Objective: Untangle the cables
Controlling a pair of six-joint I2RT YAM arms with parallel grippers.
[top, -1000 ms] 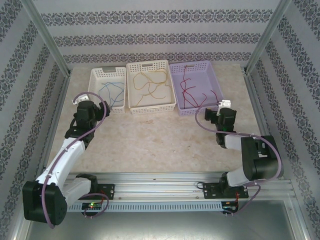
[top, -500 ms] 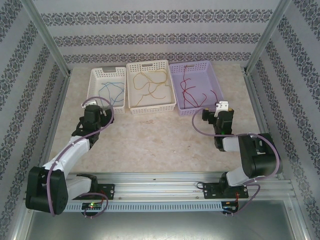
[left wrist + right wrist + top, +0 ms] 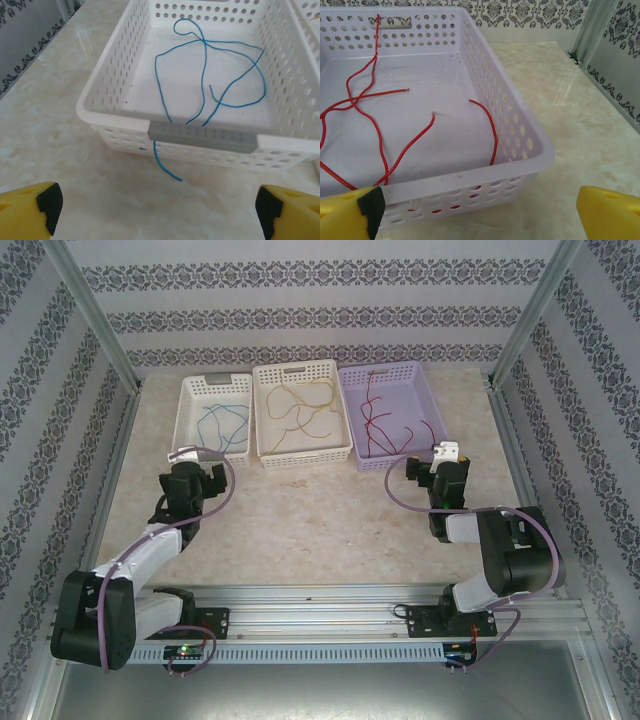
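- While the left gripper (image 3: pixel 157 202) stood spread wide and empty over the table (image 3: pixel 330 510), the right gripper (image 3: pixel 479 205) stood just as wide, holding nothing.
- Just ahead of the left one, the white basket (image 3: pixel 115 107) held the blue cable (image 3: pixel 204 75) in loose loops. One end lay outside the near wall, below the grey handle strip (image 3: pixel 202 136).
- Ahead of the right gripper, the lilac basket (image 3: pixel 520 125) held the red cables (image 3: pixel 375 130), cut off at the picture's left edge.
- Between them, the cream basket (image 3: pixel 305 453) held the yellow-orange cable (image 3: pixel 300 405), too thin to trace.
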